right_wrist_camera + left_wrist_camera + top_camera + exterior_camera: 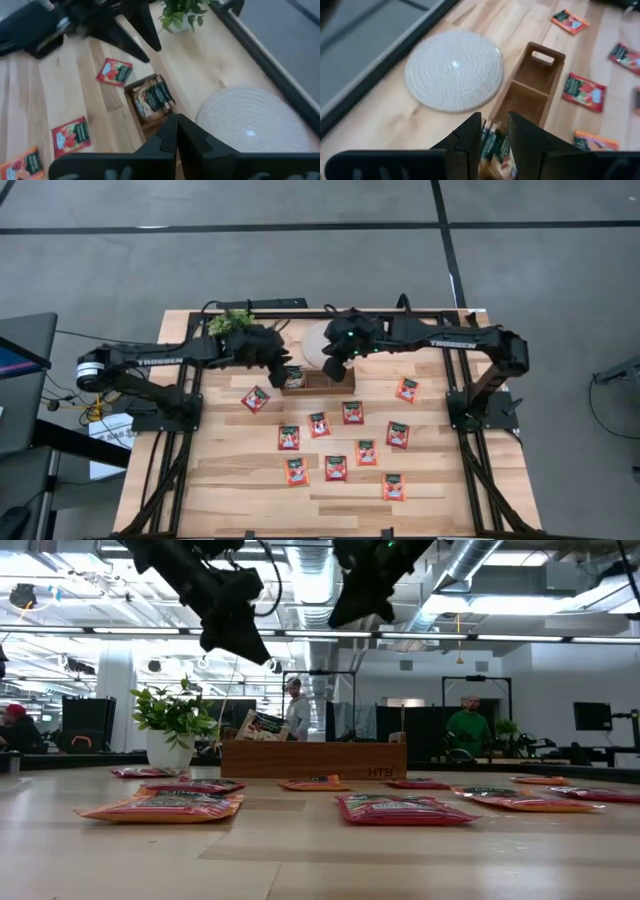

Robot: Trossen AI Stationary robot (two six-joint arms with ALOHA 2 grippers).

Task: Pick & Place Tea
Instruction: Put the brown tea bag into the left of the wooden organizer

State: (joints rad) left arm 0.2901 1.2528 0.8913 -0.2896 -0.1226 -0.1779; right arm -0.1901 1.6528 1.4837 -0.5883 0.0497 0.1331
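Obstacles, high view, clock positions taken from the table centre:

- 12 o'clock: wooden tray [306,380], standing proud of the table [240,480]. Its end compartment at the 11 o'clock side is packed with upright sachets [152,97]; the other two compartments are open from above.
- Above the tray: left gripper [493,131], fingers parted, over the filled compartment; right gripper [176,131], shut, over the tray's other end. Both block approach from above.
- 12 o'clock, behind the tray: flat white woven disc [454,70].
- 11 o'clock: potted plant [172,725], the tallest obstacle.
- 3 to 9 o'clock: flat tea packets [352,412] scattered apart, with bare lanes between them.
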